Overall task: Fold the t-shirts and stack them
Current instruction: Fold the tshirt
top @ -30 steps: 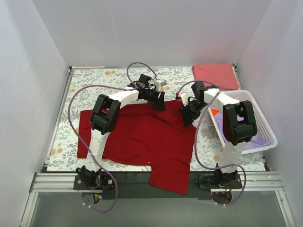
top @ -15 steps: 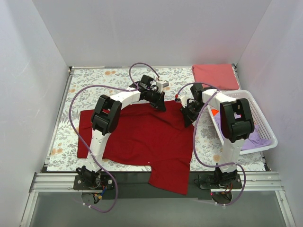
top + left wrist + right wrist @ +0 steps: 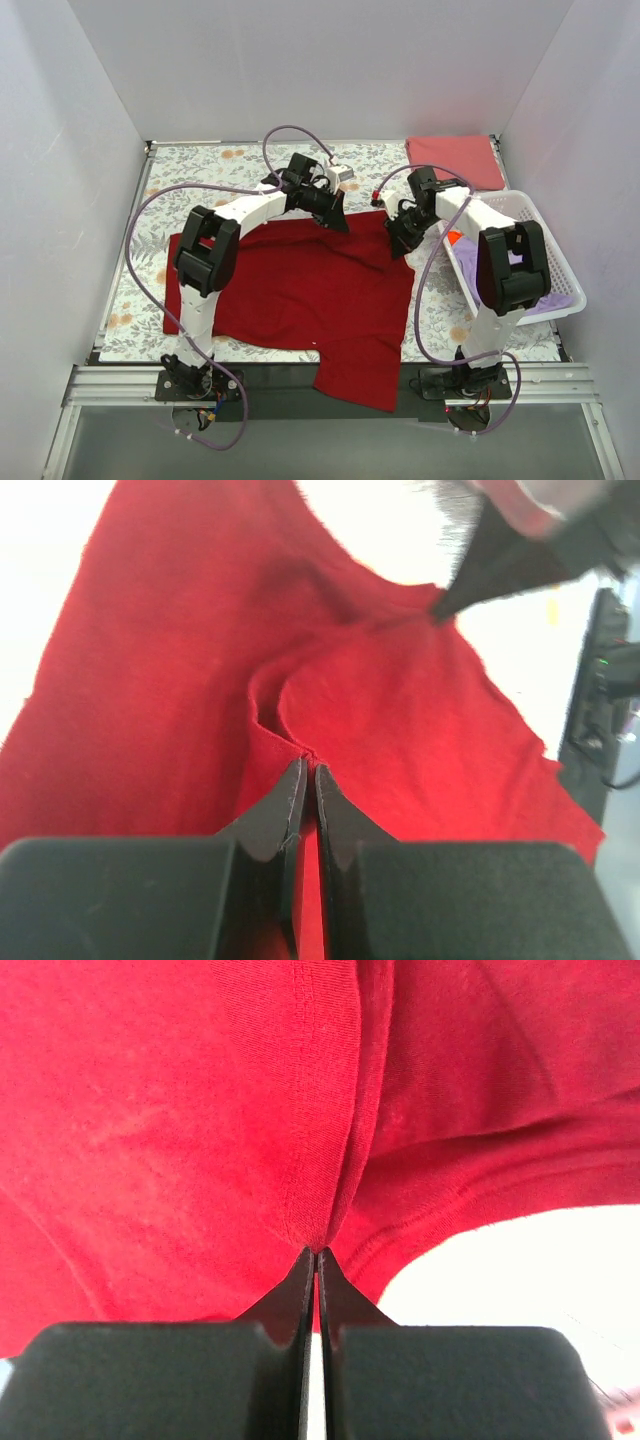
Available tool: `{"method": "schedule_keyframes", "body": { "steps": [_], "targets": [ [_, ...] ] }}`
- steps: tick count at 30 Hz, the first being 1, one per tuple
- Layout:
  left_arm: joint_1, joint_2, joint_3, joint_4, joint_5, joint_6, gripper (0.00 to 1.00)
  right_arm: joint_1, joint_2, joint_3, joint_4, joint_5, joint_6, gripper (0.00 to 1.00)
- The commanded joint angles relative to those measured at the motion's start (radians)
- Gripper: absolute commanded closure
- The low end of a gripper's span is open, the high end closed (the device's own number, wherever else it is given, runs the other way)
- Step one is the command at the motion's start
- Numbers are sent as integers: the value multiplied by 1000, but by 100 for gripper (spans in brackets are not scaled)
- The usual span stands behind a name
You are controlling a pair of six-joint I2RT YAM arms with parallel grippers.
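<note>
A deep crimson t-shirt [image 3: 300,290] lies spread on the floral cloth, its lower corner hanging over the near edge. My left gripper [image 3: 338,222] is shut on a pinch of its far edge, seen in the left wrist view [image 3: 309,765]. My right gripper [image 3: 397,243] is shut on the shirt's right far edge, seen in the right wrist view [image 3: 316,1252]. A folded pinkish-red t-shirt [image 3: 455,161] lies at the back right. A lavender t-shirt [image 3: 540,297] and an orange one [image 3: 452,238] lie in the white basket [image 3: 560,262].
The grey-and-orange floral cloth [image 3: 200,170] covers the table. White walls close in on the left, back and right. The basket stands along the right side beside my right arm. A metal rail runs along the near edge.
Both grippers have shifted slightly toward the back with the shirt's far edge pinched. The left arm's elbow has swung left and the right arm's elbow toward the near side.
</note>
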State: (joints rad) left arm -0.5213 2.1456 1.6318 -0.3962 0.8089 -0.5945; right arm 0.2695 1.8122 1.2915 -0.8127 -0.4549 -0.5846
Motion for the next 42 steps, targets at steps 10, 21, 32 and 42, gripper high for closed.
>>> {"method": "schedule_keyframes", "body": {
  "steps": [10,21,32,42],
  "targets": [
    [-25,-211,-176,-18,81,55,100,-3,-143,-38,-23,65,-113,99],
    [-54,-242,-317,28,72,59,94,2,-172,-93,-37,111,-195,99],
    [254,-429,-248,-425,203,399,48,8,-188,-8,-86,130,-195,35],
    [861,-395,-150,-863,29,837,51,233,-35,201,-49,107,37,53]
  ]
}}
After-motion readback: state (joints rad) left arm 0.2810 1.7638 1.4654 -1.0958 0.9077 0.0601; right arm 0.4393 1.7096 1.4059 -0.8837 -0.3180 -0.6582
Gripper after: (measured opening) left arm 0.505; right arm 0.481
